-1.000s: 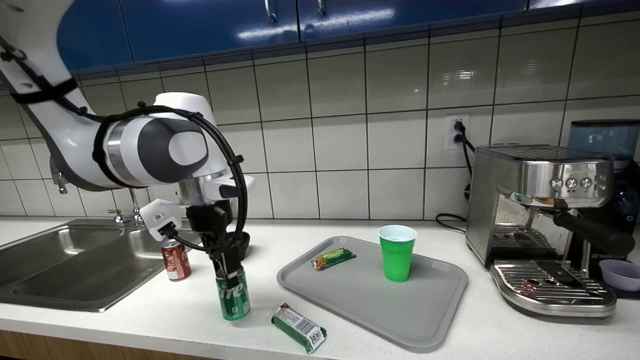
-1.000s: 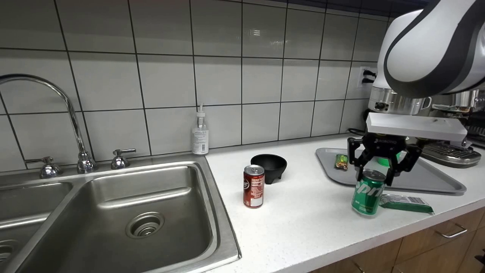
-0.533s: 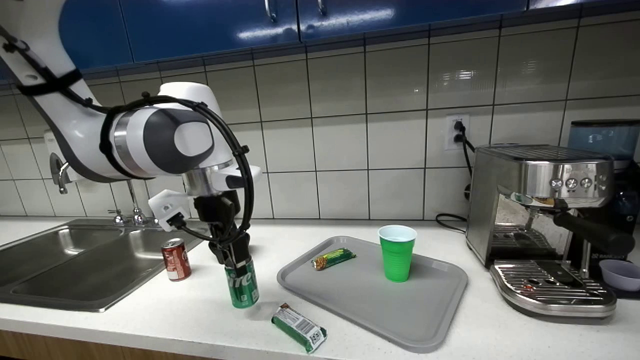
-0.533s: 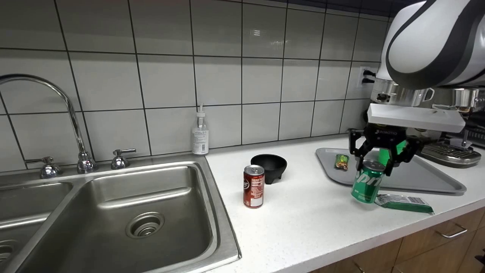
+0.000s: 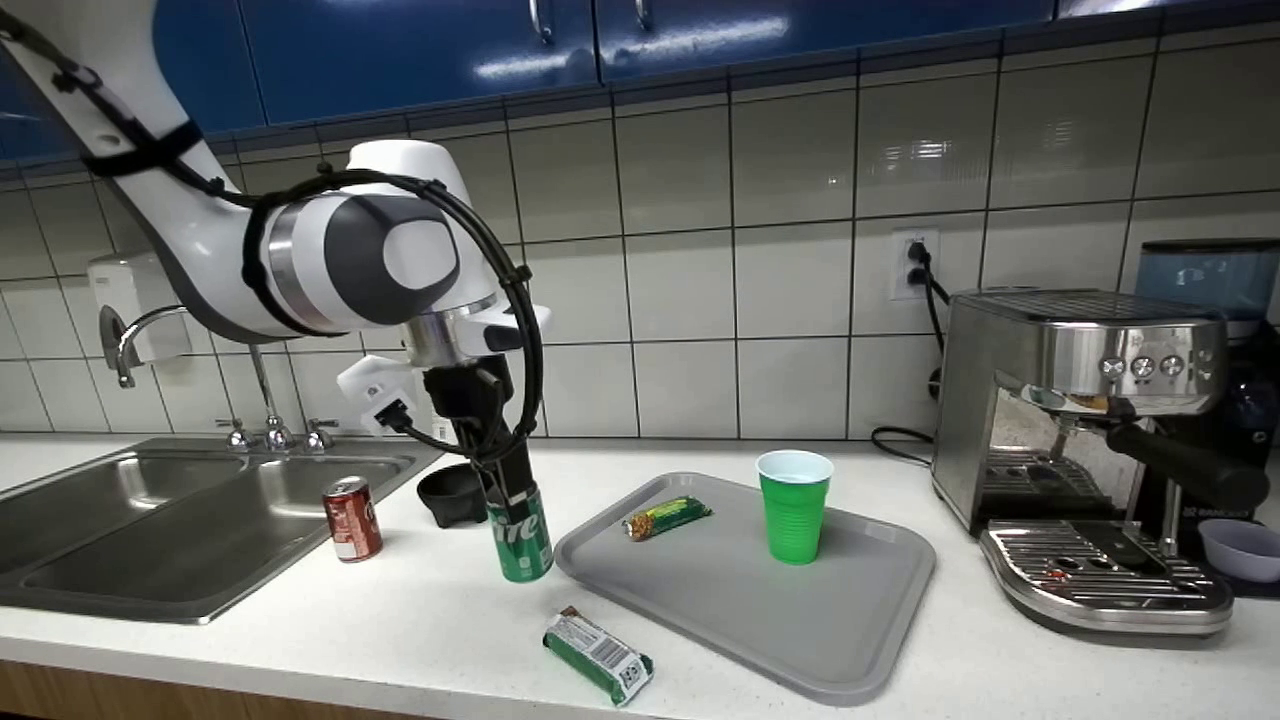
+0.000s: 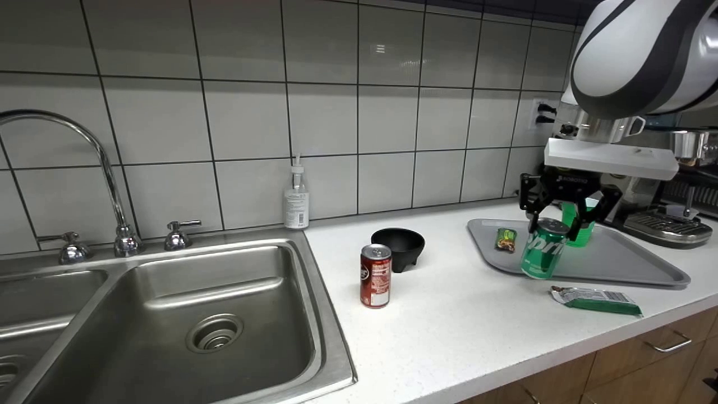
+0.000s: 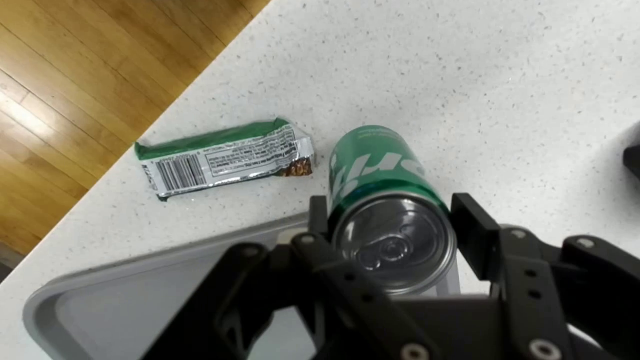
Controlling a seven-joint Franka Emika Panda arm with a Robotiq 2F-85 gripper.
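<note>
Yes, the gripper (image 6: 552,227) has the green can (image 7: 391,206) clamped between its jaws, slightly tilted, near the tray (image 5: 740,610)!

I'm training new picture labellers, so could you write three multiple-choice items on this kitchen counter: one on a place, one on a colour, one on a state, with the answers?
1. Where is the green cup?
A) In the black bowl
B) On the gray tray
C) On the coffee machine

2. What is the main colour of the soda can beside the sink?
A) Blue
B) Yellow
C) Red

3. How is the claw?
A) Closed on the green can
B) Open, touching nothing
C) Closed on the wrapped bar

Answers:
1: B, since the cup stands upright on the tray in an exterior view.
2: C, since its red side shows in both exterior views.
3: A, since the wrist view shows the claw against both sides of the can.
</note>
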